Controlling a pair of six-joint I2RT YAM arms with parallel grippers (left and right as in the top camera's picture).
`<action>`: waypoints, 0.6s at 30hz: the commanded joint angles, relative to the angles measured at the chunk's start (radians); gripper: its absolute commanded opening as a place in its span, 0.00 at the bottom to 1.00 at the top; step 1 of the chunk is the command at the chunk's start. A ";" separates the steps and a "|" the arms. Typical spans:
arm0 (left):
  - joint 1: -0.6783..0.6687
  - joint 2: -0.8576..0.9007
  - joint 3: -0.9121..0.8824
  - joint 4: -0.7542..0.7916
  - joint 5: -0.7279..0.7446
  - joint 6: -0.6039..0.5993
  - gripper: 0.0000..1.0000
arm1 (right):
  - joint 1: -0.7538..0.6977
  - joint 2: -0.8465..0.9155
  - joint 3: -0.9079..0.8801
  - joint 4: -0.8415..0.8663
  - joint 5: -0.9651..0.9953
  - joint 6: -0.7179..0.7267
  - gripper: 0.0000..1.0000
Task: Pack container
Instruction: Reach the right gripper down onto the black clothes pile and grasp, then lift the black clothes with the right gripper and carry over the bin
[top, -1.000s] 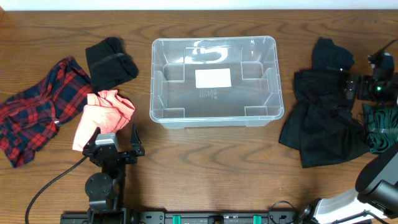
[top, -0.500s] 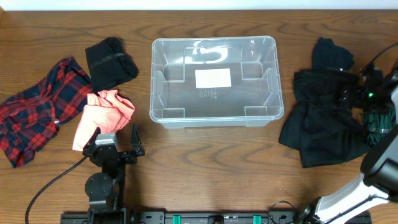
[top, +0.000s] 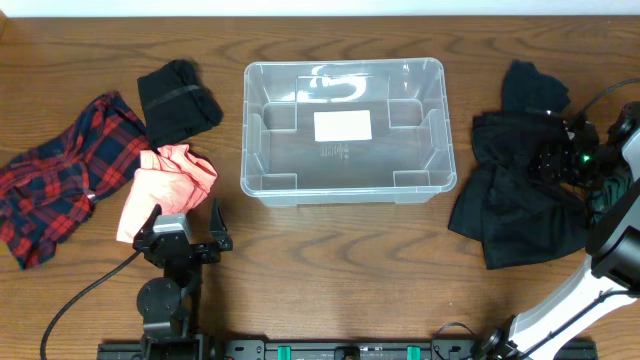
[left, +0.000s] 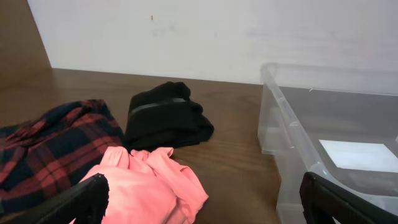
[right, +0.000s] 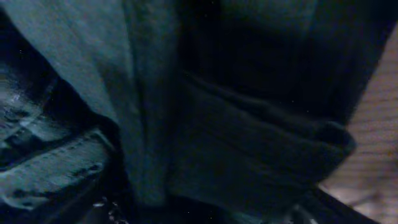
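The clear plastic container (top: 262, 152) stands empty in the middle of the table, with a white label (top: 343, 126) on its bottom; it also shows at the right of the left wrist view (left: 283, 124). My left gripper (top: 185, 226) is open and empty near the front edge, just in front of a pink garment (top: 165, 182). In the left wrist view its fingers (left: 202, 202) frame the pink garment (left: 149, 186). My right gripper (top: 560, 155) is down on a pile of black clothes (top: 515, 205). Its fingers (right: 211, 208) are spread, with dark cloth (right: 249, 143) filling the view.
A red plaid shirt (top: 60, 185) and a folded black garment (top: 178, 98) lie left of the container. Another black garment (top: 535, 88) lies at the back right, and a dark green one (top: 612, 205) at the right edge. A cable (top: 80, 295) runs from the left gripper.
My right gripper has moved left from the table's right edge onto the black clothes pile. The left arm and the container have not moved.
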 joint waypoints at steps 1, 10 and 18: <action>-0.002 -0.007 -0.016 -0.038 -0.009 0.008 0.98 | 0.008 0.071 -0.024 0.001 0.061 -0.016 0.75; -0.002 -0.007 -0.016 -0.038 -0.009 0.008 0.98 | 0.008 0.071 -0.024 -0.009 0.061 -0.015 0.52; -0.002 -0.007 -0.016 -0.038 -0.009 0.008 0.98 | 0.008 0.071 -0.024 -0.017 0.013 -0.014 0.14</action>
